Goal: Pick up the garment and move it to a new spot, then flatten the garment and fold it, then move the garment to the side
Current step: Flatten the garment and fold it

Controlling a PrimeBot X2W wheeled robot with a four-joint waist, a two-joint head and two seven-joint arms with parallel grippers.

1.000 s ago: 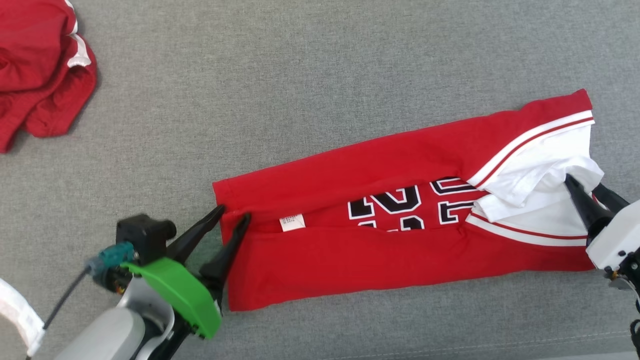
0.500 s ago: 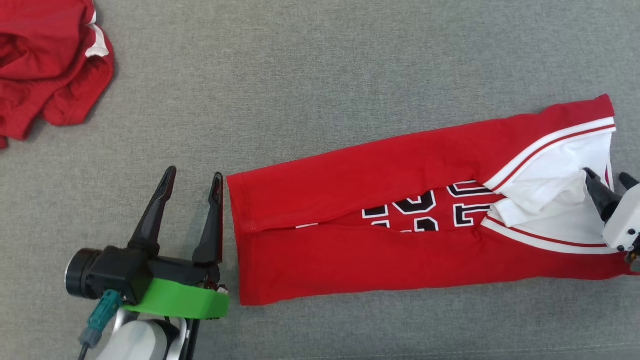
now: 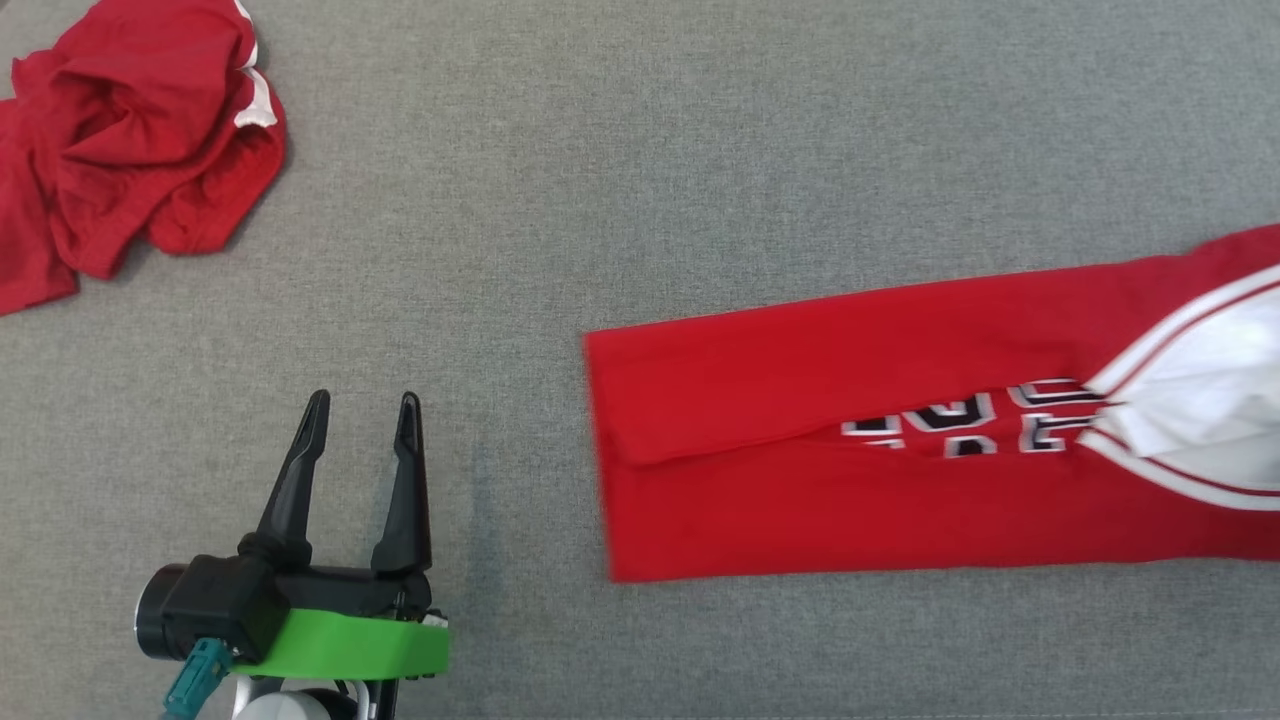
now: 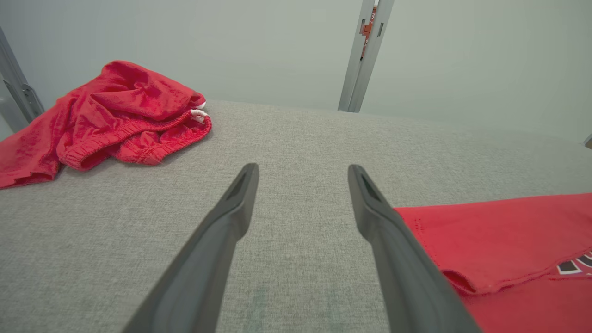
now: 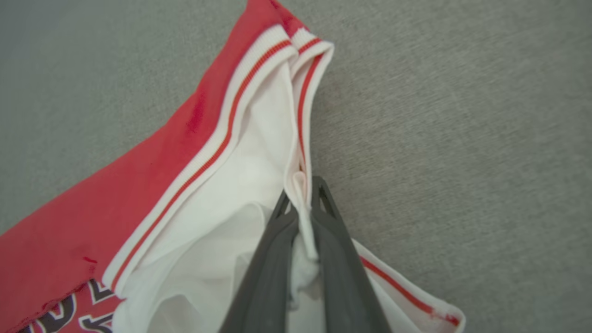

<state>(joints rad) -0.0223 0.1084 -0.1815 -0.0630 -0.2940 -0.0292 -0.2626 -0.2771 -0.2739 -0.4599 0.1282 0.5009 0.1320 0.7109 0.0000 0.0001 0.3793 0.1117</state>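
Head view: left gripper (image 3: 363, 398) is over the grey fabric surface (image 3: 640, 180), fingers apart, nothing between them. The folded red garment (image 3: 800, 380) lies flat to that gripper's right, well apart from it. It is a long strip that runs off the frame on the side away from the gripper. Both long sides are folded in toward the middle (the gap runs lengthwise).

Between the flaps there is block print (image 3: 960, 430), black with a white outline. It is mostly covered, so I can't read it. A white panel with striped trim (image 3: 1180, 330) in red and white sits at the end farthest from the left gripper. A crumpled red pile (image 3: 140, 130) with a white stripe lies beyond the left gripper and off to its left, well apart.

Left wrist view: fingers spread wide. The garment's hemmed near end shows past the right-hand finger, and I can't tell any contact.

Right wrist view: right gripper (image 5: 303, 194) is closed on a fold of the garment's white striped edge, with fabric pinched between the fingers. The same print pokes out at the bottom left there, cut off and unreadable.
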